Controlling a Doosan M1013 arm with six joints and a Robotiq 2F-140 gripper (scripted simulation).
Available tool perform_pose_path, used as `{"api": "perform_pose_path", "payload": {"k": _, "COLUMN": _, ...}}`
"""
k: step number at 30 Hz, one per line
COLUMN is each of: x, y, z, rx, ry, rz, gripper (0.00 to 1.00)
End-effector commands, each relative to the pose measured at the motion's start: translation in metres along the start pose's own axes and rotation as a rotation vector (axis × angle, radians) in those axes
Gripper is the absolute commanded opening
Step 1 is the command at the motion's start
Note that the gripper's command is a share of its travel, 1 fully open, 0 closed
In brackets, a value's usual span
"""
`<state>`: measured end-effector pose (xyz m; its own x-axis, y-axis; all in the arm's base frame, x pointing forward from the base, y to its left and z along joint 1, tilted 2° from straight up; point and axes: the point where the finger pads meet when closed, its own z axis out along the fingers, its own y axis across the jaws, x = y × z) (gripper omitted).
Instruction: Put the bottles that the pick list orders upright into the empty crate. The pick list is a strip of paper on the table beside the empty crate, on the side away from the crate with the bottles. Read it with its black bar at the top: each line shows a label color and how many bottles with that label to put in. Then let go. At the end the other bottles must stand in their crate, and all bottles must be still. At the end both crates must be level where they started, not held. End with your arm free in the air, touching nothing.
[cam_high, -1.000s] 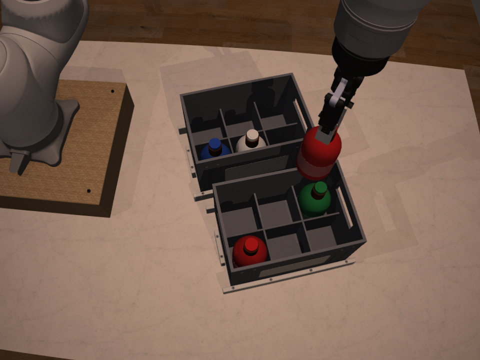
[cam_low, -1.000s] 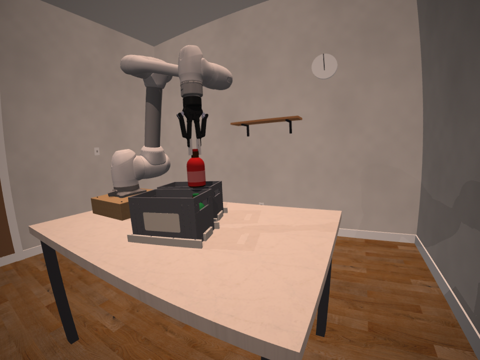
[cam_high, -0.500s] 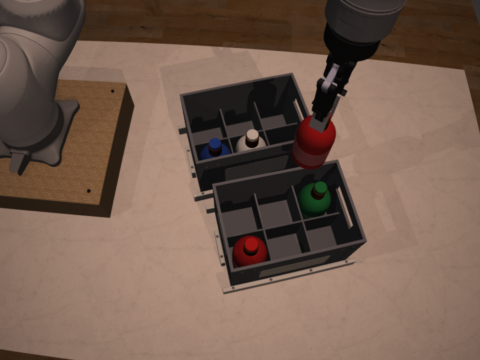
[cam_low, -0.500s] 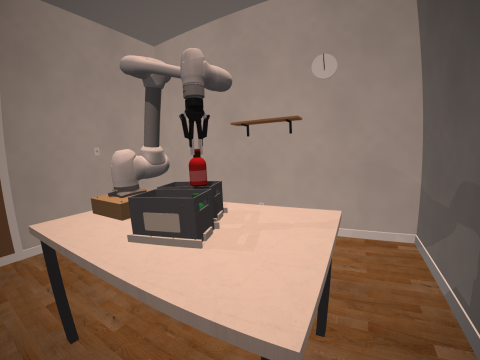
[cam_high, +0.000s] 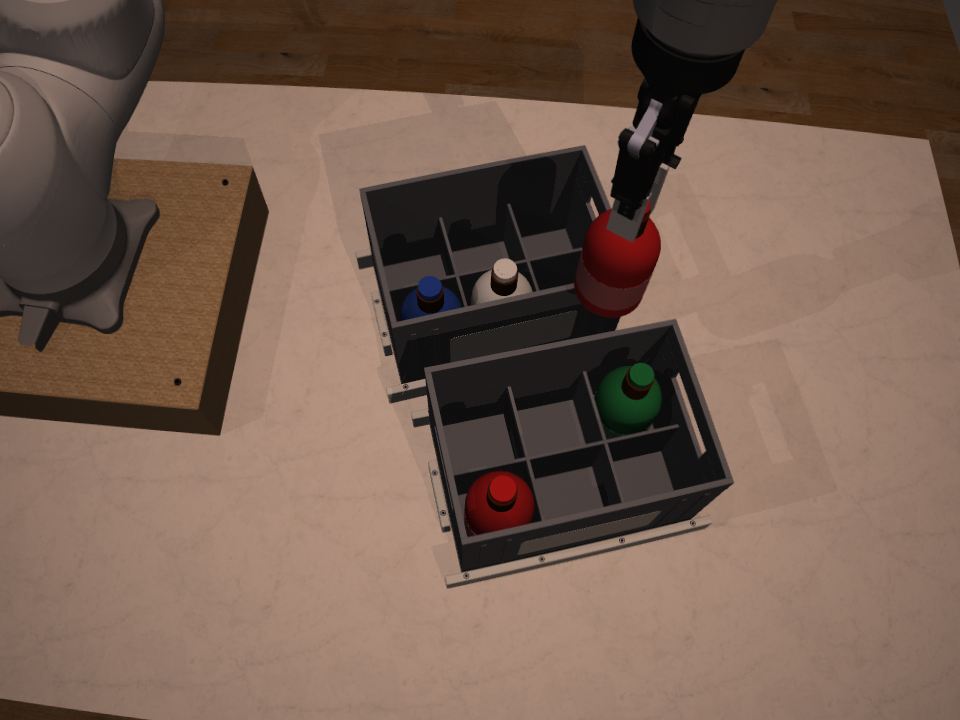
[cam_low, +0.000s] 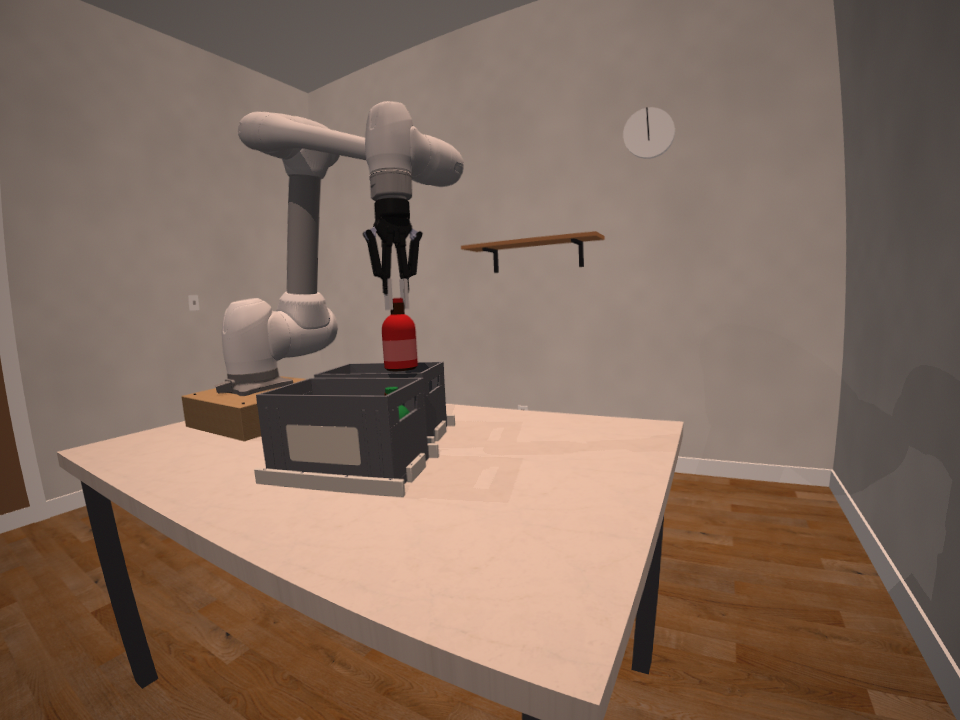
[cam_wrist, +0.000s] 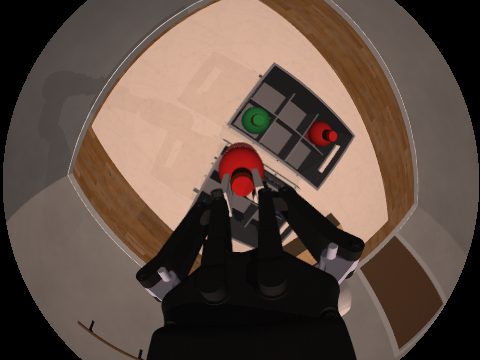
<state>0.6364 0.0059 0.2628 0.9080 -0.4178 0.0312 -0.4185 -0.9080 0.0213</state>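
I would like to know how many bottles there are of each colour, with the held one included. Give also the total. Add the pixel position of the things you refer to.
Red bottles (cam_high: 617, 259) (cam_low: 399, 341) (cam_wrist: 241, 162): 2
Green bottle (cam_high: 628, 403) (cam_low: 402, 411) (cam_wrist: 255, 121): 1
Blue bottle (cam_high: 430, 306): 1
White bottle (cam_high: 500, 292): 1
Total: 5

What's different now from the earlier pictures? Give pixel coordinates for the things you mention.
The tool (cam_high: 631, 222) (cam_low: 396, 297) (cam_wrist: 242, 180) has carried the held red bottle (cam_high: 618, 255) (cam_low: 399, 329) (cam_wrist: 240, 161) up and left in the top view, away from the near crate (cam_high: 484, 556) (cam_low: 325, 410) (cam_wrist: 314, 184) and towards the far crate (cam_high: 418, 350) (cam_low: 438, 391). Nothing was newly gripped or let go. Both crates, the blue bottle (cam_high: 426, 307), the white bottle (cam_high: 500, 292), the green bottle (cam_high: 624, 403) (cam_low: 402, 412) (cam_wrist: 252, 127) and the other red bottle (cam_high: 496, 511) (cam_wrist: 317, 134) stayed put.
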Motion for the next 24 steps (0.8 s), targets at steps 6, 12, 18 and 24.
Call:
{"api": "perform_pose_path", "payload": {"k": 6, "x": -0.009, "y": -0.007, "z": 0.0, "rx": 0.0, "ry": 0.0, "rz": 0.0, "gripper": 0.0}}
{"api": "perform_pose_path", "payload": {"k": 12, "x": -0.018, "y": -0.015, "z": 0.0, "rx": 0.0, "ry": 0.0, "rz": 0.0, "gripper": 0.0}}
{"api": "perform_pose_path", "payload": {"k": 18, "x": -0.027, "y": -0.022, "z": 0.0, "rx": 0.0, "ry": 0.0, "rz": 0.0, "gripper": 0.0}}
{"api": "perform_pose_path", "payload": {"k": 24, "x": -0.034, "y": -0.027, "z": 0.0, "rx": 0.0, "ry": 0.0, "rz": 0.0, "gripper": 0.0}}
